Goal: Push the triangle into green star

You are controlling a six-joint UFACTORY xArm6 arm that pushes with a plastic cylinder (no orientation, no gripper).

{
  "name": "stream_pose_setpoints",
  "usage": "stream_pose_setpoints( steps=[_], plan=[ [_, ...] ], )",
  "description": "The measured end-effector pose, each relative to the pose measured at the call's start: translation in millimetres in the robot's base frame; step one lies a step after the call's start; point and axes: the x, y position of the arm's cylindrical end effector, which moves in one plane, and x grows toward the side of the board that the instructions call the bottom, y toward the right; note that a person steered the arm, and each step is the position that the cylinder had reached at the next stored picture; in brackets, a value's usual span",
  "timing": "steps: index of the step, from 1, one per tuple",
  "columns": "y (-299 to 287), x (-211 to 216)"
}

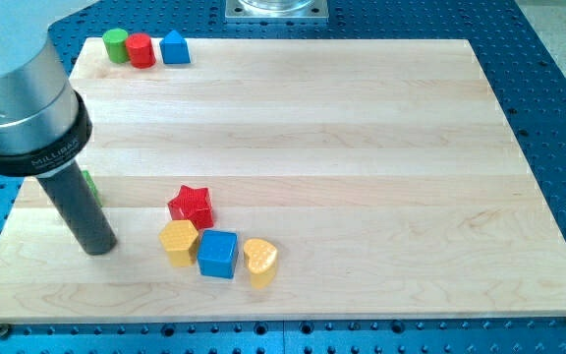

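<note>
So the triangle here looks like the blue triangle block [174, 47], sitting way up in the view's top-left corner of the wooden surface [362, 147]. It's last in a little row: green cylinder [116, 44], then red cylinder [141, 50] touching it, then the blue one just beside that.

The green star [89, 186] is barely showing, only a sliver of green poking out from behind the rod at the view's left edge, so I can't really make out the shape.

No gripper on this rig, so nothing to call apart or together, just the dark rod. My tip [97, 247] is down on the surface at the view's lower left, right below that green sliver and well apart from the blue triangle block.

Off to the view's right of my tip there's a tight cluster: red star [192, 206] on top, yellow hexagon [179, 242] under it, blue cube [217, 253] beside that, and a yellow heart [260, 261] at the end.
</note>
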Motion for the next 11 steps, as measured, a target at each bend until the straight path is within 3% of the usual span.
stream_pose_setpoints(
  steps=[3, 4, 5, 6, 7, 8, 9, 10, 11],
  plan=[
    [5.2, -154.2],
    [31.7, -258.0],
    [91.4, -303.2],
    [103.9, -349.1],
    [82.4, -341.5],
    [43.0, -301.5],
    [74.0, -342.2],
    [52.7, -352.8],
    [20.5, -299.2]
  ],
)
